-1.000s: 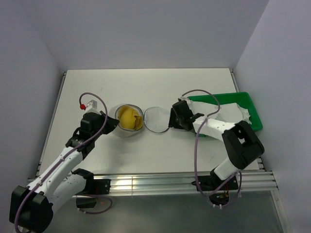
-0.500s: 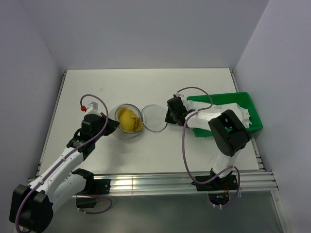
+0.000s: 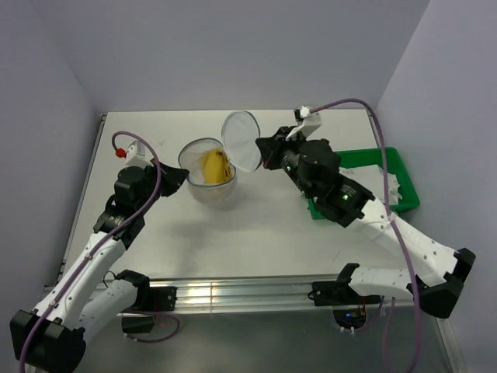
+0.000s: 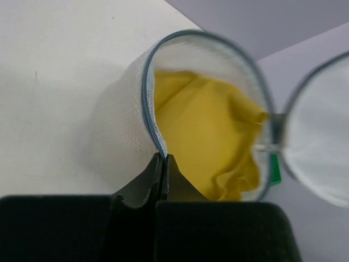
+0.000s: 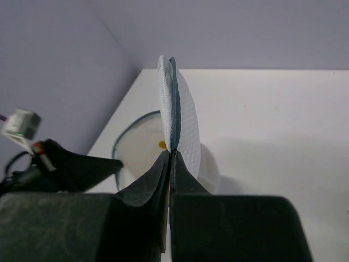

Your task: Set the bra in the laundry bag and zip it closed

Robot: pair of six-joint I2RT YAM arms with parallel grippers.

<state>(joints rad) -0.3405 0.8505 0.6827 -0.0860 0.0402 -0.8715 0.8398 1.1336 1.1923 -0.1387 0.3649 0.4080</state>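
Yellow bra [image 3: 216, 165] inside laundry bag [image 3: 208, 192]. Left gripper [image 4: 163, 162] pinches bag's left rim, right gripper [image 5: 169, 158] pinches upright lid [image 3: 242, 141]. Closing step; next, lower lid, zip.

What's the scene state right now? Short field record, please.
bag: held up off table, mouth open, unzipped
bra: yellow, inside bag
lid: standing on edge, right of the mouth
left gripper: shut on bag rim, near side
right gripper: shut on lid edge
tray: green, right side of table
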